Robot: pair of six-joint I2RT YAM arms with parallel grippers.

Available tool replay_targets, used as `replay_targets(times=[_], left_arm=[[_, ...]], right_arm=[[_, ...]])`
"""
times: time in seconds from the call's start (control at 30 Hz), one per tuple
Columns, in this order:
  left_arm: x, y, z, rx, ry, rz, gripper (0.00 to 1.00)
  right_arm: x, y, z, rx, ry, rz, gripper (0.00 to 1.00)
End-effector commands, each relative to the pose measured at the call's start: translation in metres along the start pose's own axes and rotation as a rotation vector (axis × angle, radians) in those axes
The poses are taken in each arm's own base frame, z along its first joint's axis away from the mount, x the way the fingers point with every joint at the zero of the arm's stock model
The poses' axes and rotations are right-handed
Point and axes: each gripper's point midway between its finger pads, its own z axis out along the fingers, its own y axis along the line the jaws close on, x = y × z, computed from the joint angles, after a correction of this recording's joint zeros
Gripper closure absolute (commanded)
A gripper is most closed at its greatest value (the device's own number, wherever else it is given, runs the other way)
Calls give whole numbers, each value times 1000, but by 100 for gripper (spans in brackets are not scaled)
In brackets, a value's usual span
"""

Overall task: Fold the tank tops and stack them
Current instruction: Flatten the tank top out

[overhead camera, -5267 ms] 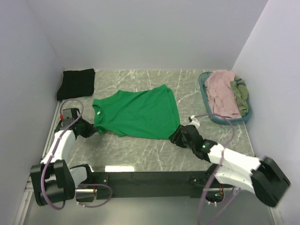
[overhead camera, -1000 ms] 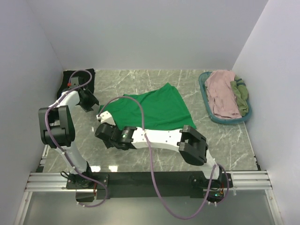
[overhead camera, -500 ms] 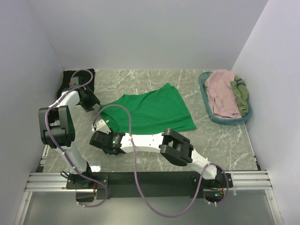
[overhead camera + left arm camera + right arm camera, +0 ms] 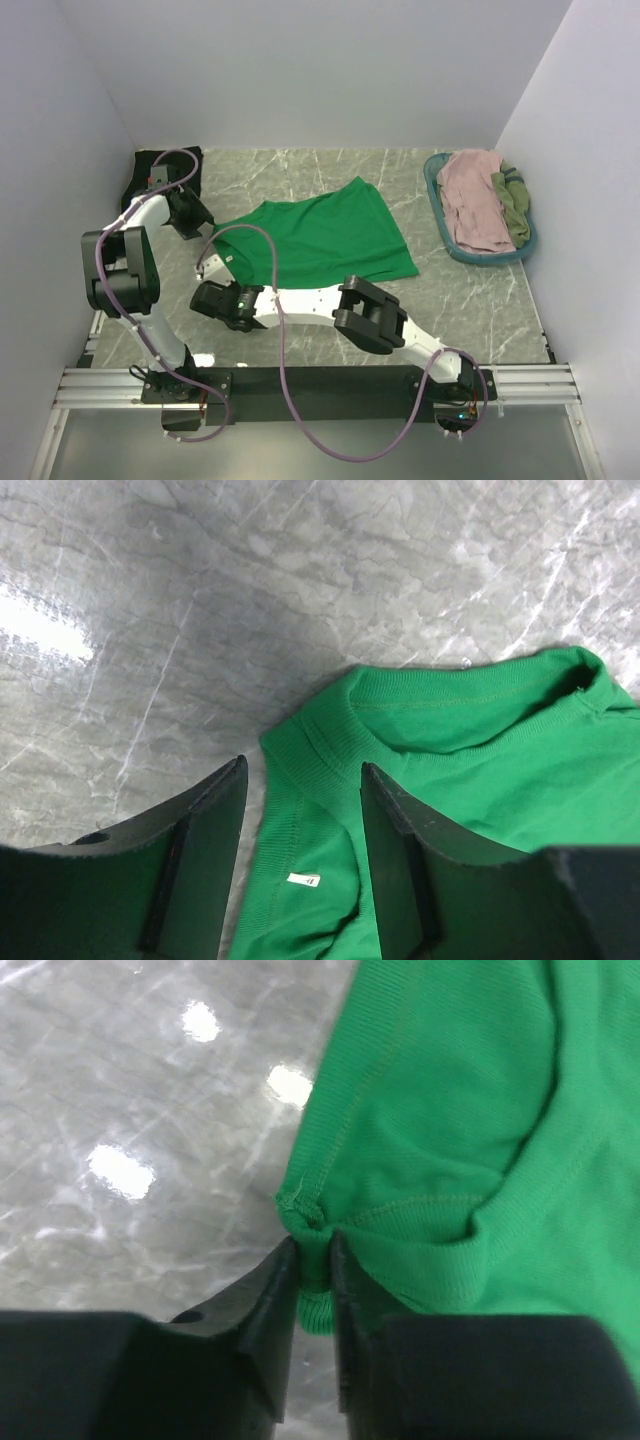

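The bright green tank top (image 4: 325, 238) lies spread in the middle of the table. My left gripper (image 4: 197, 222) is open at its far left corner; in the left wrist view its jaws (image 4: 300, 865) straddle the ribbed neckline of the green top (image 4: 470, 750) without closing. My right arm reaches across to the left, and my right gripper (image 4: 222, 287) is shut on the near left edge of the green top (image 4: 450, 1110), pinching a ribbed hem between its fingertips (image 4: 315, 1260). A black tank top (image 4: 160, 176) lies folded at the far left corner.
A teal oval basket (image 4: 440, 225) stands at the far right, with a dusty pink top (image 4: 470, 200) and an olive top (image 4: 513, 200) in it. White walls close in on the left, back and right. The arms' rail runs along the near edge.
Over the last second my right gripper has closed on the green top's edge. The left gripper has stayed at the far left corner.
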Motion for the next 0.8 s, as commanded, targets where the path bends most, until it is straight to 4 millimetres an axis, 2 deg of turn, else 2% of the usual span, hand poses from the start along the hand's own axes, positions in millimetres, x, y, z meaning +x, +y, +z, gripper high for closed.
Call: replay_targets(times=[0.0,0.03,0.07,0.1,0.13,0.17,0.2,0.23,0.27,0.3,0.33,0.37,0.4,0.47,0.5,0.67,0.77], left_arm=[[-4,-17,-19,66,-42,34,44],[-1,-19,-20,70,-38,34,44],[3,-24,-22,81,-36,44,44],[7,-25,-22,81,-30,48,44],[10,-26,-23,79,-30,50,44],[14,-31,-27,80,-42,67,44],[21,-29,-26,68,-39,68,44],[24,-30,-28,64,-50,64,44],[24,-34,-35,67,-77,69,44],[33,-27,-33,57,-66,62,44],[35,-28,-35,67,-78,55,44],[37,-29,-41,78,-89,51,44],[46,-20,-38,60,-76,37,44],[55,-10,-40,46,-85,28,45],[65,-12,-41,53,-77,44,45],[91,-6,-50,72,-101,49,45],[104,1,-47,67,-99,46,45]], right_arm=[[2,-24,-9,25,5,28,78],[13,-31,-9,37,26,18,81],[8,-35,-18,35,13,26,92],[7,-39,-21,37,2,31,96],[24,-51,-21,56,28,13,100],[13,-56,-36,38,3,32,100],[11,-56,-41,10,-18,49,100],[35,-72,-41,21,20,27,100],[24,-74,-59,-26,-11,55,100],[24,-76,-65,-44,-24,64,100],[42,-88,-66,-31,2,50,100],[36,-92,-78,-45,-18,65,100],[47,-99,-79,-34,-3,56,100],[46,-105,-86,-42,-8,64,100],[48,-105,-87,-53,-3,68,100],[57,-105,-85,-73,27,73,100],[58,-104,-85,-77,31,72,100]])
